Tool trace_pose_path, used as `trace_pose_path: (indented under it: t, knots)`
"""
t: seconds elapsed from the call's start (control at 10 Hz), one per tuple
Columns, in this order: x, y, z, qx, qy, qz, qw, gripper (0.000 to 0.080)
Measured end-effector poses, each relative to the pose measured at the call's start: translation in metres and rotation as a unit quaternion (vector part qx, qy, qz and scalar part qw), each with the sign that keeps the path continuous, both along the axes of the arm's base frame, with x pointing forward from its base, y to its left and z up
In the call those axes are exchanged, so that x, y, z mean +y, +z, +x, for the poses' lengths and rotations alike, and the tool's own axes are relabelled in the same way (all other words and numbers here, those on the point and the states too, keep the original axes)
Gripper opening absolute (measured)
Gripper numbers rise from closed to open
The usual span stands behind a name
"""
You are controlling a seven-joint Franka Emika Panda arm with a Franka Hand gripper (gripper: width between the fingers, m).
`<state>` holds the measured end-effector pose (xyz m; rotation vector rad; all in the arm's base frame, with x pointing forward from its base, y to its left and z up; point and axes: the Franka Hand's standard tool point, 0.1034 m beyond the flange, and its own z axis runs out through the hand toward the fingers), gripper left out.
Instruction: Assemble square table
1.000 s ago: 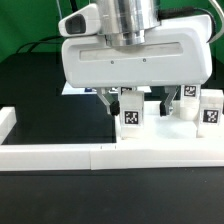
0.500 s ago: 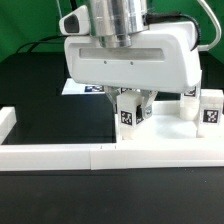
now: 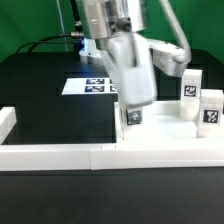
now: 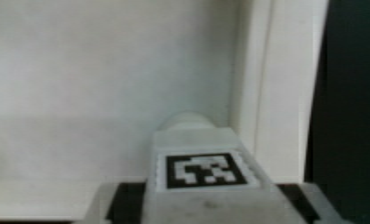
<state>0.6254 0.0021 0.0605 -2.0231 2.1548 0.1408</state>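
The arm comes down from the top of the exterior view with its wrist turned so the gripper [image 3: 131, 106] shows its narrow side, tilted a little toward the exterior view's right. Its fingers pinch a leg [image 3: 132, 116], one on each flank; the wrist view shows the leg [image 4: 203, 160] rising between two dark pads [image 4: 125, 200].

The leg is a small white plastic block with a rounded tip and a black-and-white tag on its face. Its long axis runs nearly upright, in line with the fingers, over the tabletop [image 3: 165, 138].

The tabletop is smooth white plastic with a raised rim, lying just behind the low white border wall [image 3: 60, 155]. Two more tagged legs [image 3: 190, 88] [image 3: 211, 108] stand upright on the tabletop's far side from the held leg. The marker board [image 3: 88, 86] lies flat on the black desk [image 3: 50, 95], behind the gripper
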Motion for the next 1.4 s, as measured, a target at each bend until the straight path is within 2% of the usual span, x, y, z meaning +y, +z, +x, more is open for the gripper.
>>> trace_pose_path:
  t: [0.2,0.4,0.5,0.6,0.7,0.8,1.1,1.2,1.3,1.4]
  knots:
    - [0.001,0.000,0.000,0.011,-0.060,0.005,0.998,0.0288]
    - [0.001,-0.001,0.000,0.013,-0.066,0.005,0.998,0.0297]
    - [0.001,0.000,0.002,0.000,-0.025,-0.002,1.000,0.0466]
    - [0.002,0.005,0.010,-0.049,0.075,-0.026,0.996,0.0606]
    - [0.010,0.006,0.008,-0.069,0.166,-0.036,0.983,0.0637]
    - [0.014,0.008,0.005,-0.085,0.259,-0.043,0.961,0.0637]
    - [0.011,0.007,0.004,-0.098,0.354,-0.055,0.929,0.0649]
    - [0.010,0.007,0.004,-0.103,0.406,-0.062,0.906,0.0649]
    - [0.010,0.005,0.003,-0.107,0.493,-0.075,0.860,0.0649]
    - [0.013,-0.003,-0.001,-0.109,0.561,-0.077,0.817,0.0649]
